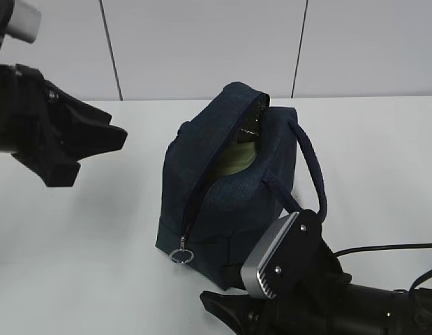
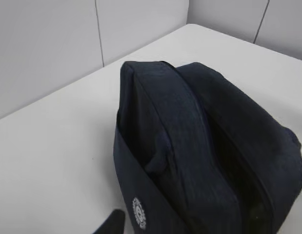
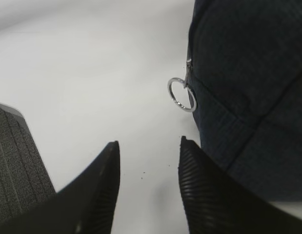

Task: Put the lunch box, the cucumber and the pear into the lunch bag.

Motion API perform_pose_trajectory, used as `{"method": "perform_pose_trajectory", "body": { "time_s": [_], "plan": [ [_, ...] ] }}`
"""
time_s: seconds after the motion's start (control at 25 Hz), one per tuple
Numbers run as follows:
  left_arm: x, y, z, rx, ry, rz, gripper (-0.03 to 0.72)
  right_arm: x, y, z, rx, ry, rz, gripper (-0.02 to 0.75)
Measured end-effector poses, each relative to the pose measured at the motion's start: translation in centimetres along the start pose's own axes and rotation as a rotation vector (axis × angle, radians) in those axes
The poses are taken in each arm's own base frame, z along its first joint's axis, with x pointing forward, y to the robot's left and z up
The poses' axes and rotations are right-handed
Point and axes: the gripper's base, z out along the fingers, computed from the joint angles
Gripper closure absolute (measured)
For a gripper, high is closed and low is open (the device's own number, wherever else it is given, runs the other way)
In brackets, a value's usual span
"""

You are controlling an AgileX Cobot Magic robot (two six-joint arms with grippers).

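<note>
The navy lunch bag (image 1: 222,202) stands on the white table with its top unzipped. The pale green lid of the lunch box (image 1: 236,160) shows inside the opening. The cucumber and the pear are hidden. The zipper's ring pull (image 1: 181,255) hangs at the bag's near lower corner. My right gripper (image 3: 148,144) is open and empty, low over the table, with the ring pull (image 3: 181,95) just ahead of its right finger; it also shows in the exterior view (image 1: 219,307). My left gripper (image 1: 93,159) is raised to the left of the bag, open and empty. Only one fingertip (image 2: 114,223) shows in the left wrist view, beside the bag (image 2: 199,146).
The bag's thick looped handle (image 1: 310,167) arches over its right side, above my right wrist. A black cable (image 1: 383,248) runs from my right arm at the right. A white wall (image 1: 202,42) stands behind the table.
</note>
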Motion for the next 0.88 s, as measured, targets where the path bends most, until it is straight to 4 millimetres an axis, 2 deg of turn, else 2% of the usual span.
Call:
{"method": "perform_pose_trajectory", "body": {
  "time_s": [0.28, 0.48, 0.88],
  "plan": [
    [0.3, -0.4, 0.1, 0.036, -0.022, -0.008, 0.449, -1.2, -0.3, 1.3, 0.017, -0.016, -0.008, 0.415],
    [0.2, -0.5, 0.1, 0.039, -0.029, -0.017, 0.449, -0.5, -0.6, 2.8, 0.023, 0.033, -0.003, 0.415],
    [0.2, -0.9, 0.1, 0.084, -0.028, -0.016, 0.449, -0.6, -0.7, 3.6, 0.023, 0.033, -0.005, 0.415]
  ]
}}
